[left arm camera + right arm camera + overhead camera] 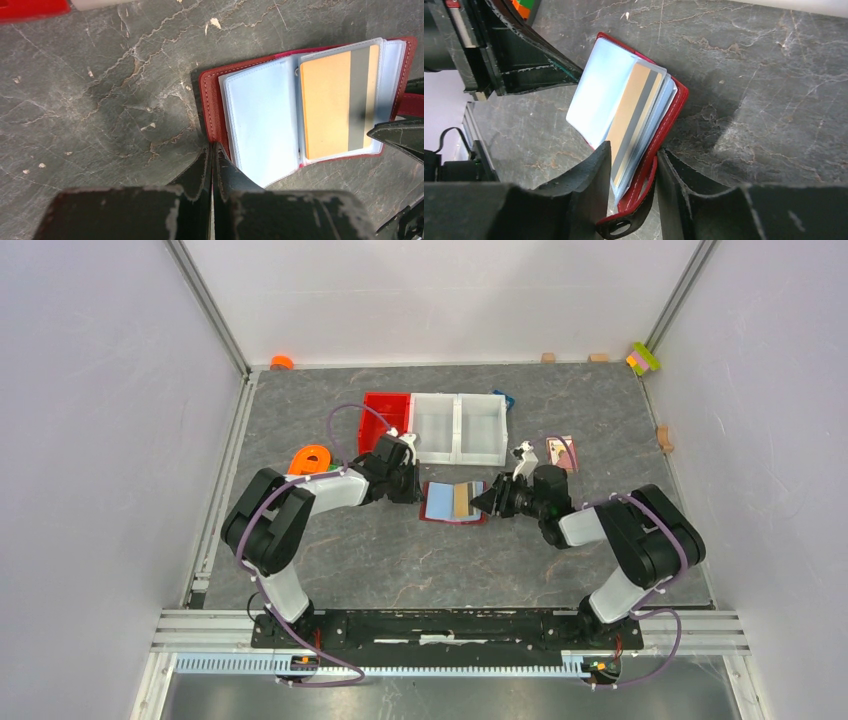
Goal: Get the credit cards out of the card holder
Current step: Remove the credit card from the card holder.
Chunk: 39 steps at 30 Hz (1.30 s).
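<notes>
Top external view: a small dark red folding leather card holder (453, 502) lies open on the grey stone-patterned surface (400, 570), between the two arms and just in front of white plastic bins (457, 430). Its clear sleeves (260, 130) show a thin tan-orange card (327, 102) with a dark stripe. Left jaws are pressed together, tips at the holder's left edge. Right jaws stand apart astride its right edge, beside the snap tab (616, 227); whether they squeeze it, I cannot tell.
</notes>
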Each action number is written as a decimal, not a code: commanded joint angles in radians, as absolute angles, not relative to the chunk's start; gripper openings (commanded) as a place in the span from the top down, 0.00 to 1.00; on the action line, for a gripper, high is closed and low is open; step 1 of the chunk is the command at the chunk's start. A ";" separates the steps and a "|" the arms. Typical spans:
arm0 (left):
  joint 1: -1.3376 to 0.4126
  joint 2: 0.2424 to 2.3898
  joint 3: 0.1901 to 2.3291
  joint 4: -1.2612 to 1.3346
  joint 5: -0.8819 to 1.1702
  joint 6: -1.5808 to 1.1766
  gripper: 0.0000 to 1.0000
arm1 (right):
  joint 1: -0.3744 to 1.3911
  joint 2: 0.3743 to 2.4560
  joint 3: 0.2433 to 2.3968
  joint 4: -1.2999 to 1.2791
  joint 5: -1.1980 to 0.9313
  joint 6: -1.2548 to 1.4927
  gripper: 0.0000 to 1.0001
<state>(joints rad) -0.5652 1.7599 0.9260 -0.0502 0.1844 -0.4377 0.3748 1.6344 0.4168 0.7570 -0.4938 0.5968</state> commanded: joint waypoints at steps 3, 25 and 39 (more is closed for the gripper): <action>-0.565 1.747 0.926 -0.043 0.182 -0.397 0.98 | 0.365 1.650 0.392 0.894 -0.559 0.641 0.59; -0.564 1.553 0.807 0.035 0.113 -0.397 0.89 | 0.351 1.685 0.367 1.007 -0.617 0.706 1.00; -0.563 1.284 0.561 0.418 0.282 -0.421 0.51 | 0.351 1.674 0.354 1.037 -0.622 0.708 1.00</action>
